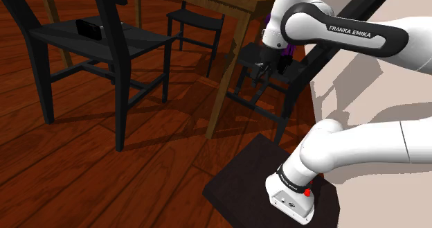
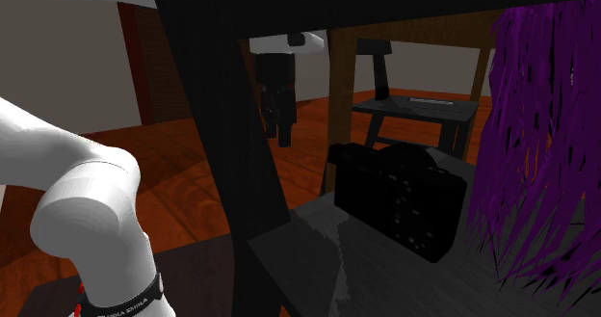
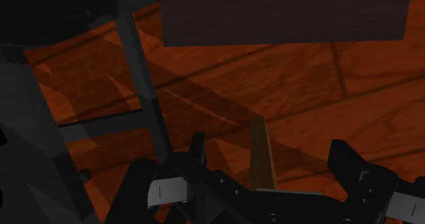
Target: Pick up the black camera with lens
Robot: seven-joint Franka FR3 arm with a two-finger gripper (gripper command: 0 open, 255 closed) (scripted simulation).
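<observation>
In the shoulder view's upper left a chair carries a small black item, too small to name. Right of middle, the gripper hangs beside a second chair under the table.

In the second exterior view the gripper shows at upper middle, beyond a dark post. The camera stands right of middle on a dark seat, lens side not clear, with a purple fringe just beside it at the right edge. Gripper and camera are apart.

In the wrist view the fingers stand wide apart, holding nothing, with floor between them.

The step in hand looks like the approach. The next move likely calls for bringing the open gripper over the seat, clear of post and table, then straddling the camera's body before closing
</observation>
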